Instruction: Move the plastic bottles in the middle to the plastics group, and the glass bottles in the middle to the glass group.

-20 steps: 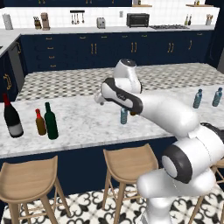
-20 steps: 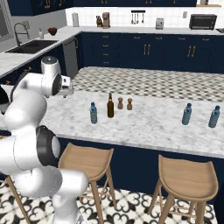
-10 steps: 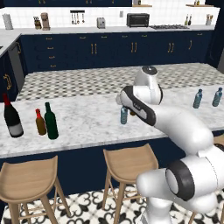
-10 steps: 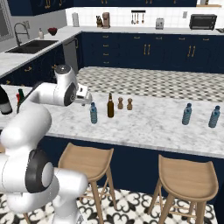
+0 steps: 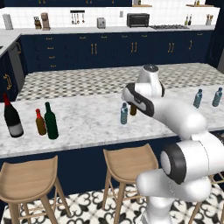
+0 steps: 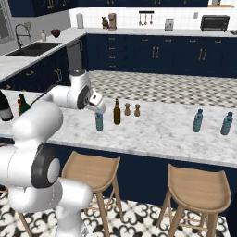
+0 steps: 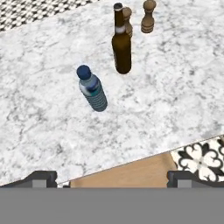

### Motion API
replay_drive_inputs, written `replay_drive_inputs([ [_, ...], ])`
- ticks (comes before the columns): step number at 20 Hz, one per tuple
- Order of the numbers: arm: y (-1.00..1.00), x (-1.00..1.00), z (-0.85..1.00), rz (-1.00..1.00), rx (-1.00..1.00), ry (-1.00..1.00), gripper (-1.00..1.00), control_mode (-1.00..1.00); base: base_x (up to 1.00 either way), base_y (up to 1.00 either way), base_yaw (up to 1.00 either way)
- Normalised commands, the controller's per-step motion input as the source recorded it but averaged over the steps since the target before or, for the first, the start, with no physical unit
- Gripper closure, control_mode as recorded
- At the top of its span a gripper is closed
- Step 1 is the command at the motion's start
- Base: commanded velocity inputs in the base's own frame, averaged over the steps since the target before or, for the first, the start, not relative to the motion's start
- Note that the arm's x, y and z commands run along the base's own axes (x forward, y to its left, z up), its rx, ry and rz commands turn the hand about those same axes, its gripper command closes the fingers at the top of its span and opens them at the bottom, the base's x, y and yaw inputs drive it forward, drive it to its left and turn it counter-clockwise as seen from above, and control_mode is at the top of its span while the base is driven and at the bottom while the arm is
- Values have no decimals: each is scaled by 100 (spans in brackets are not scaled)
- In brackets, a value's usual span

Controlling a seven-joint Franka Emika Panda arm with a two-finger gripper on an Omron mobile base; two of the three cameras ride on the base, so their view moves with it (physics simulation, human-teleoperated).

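A small blue-grey water bottle (image 7: pixel 92 94) (image 5: pixel 124 113) (image 6: pixel 99 121) stands upright in the middle of the marble counter (image 7: pixel 52 122). Just behind it is the slim brown beer bottle (image 7: pixel 121 43) (image 6: pixel 117 112). My gripper (image 7: pixel 112 177) (image 6: pixel 98 109) (image 5: pixel 126 94) hovers above the water bottle, a little toward the counter's front edge, open and holding nothing. The tall green bottle (image 5: pixel 51 121) stands far left beside the small amber bottle (image 5: pixel 40 122) and the big wine bottle (image 5: pixel 13 117). Two teal water bottles (image 5: pixel 198 98) (image 6: pixel 197 121) stand far right.
Two small brown shakers (image 7: pixel 148 17) (image 6: pixel 137 110) stand behind the beer bottle. Wooden stools (image 6: pixel 95 169) sit under the counter's front edge. Dark cabinets and a back counter with a toaster oven (image 5: pixel 138 19) line the far wall.
My arm has swung right along the counter, bringing the open hand over the middle water bottle. The bottles have not moved.
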Motion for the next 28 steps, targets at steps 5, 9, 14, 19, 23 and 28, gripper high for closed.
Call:
replay_drive_inputs([
  [5,9,36,-21,0,4,0,-100,-100,0,0,0],
  [9,9,42,-31,0,-2,-1,-100,-100,0,0,0],
  [14,6,45,-32,0,-3,3,-100,-100,0,0,0],
  [19,4,45,-20,0,-1,5,-100,-100,0,0,0],
  [23,0,35,-15,0,-4,4,-100,-100,0,0,0],
  [28,0,19,-19,0,-1,3,-100,-100,0,0,0],
])
